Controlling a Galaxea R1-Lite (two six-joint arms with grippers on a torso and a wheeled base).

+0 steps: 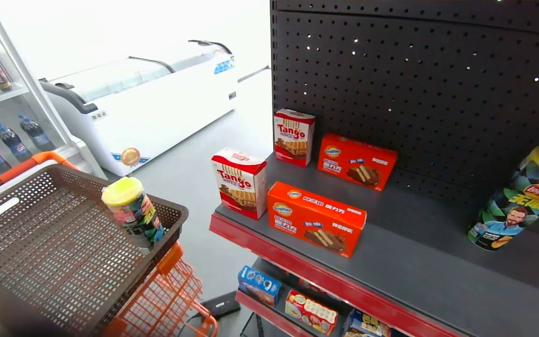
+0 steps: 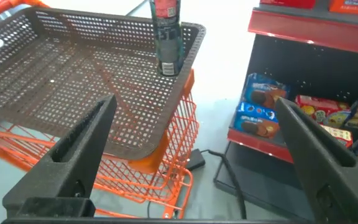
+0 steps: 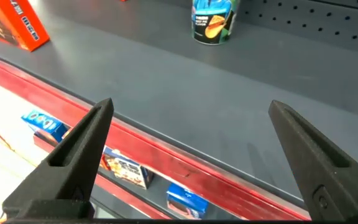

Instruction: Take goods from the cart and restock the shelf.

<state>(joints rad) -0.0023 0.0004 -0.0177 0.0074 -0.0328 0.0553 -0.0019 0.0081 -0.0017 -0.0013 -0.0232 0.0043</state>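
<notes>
Head view has the chips can standing upright in the cart basket corner nearest the shelf, right by the rim. My left tool and right tool both gape wide, empty. Worry: a finger clips that tall can and it topples. Basket wall crowds the approach; on the shelf, orange boxes and another can leave a gap between.

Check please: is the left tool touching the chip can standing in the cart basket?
Apart. The left wrist view shows the left tool open, its fingers short of the chip can, with bare basket mesh between them.
</notes>
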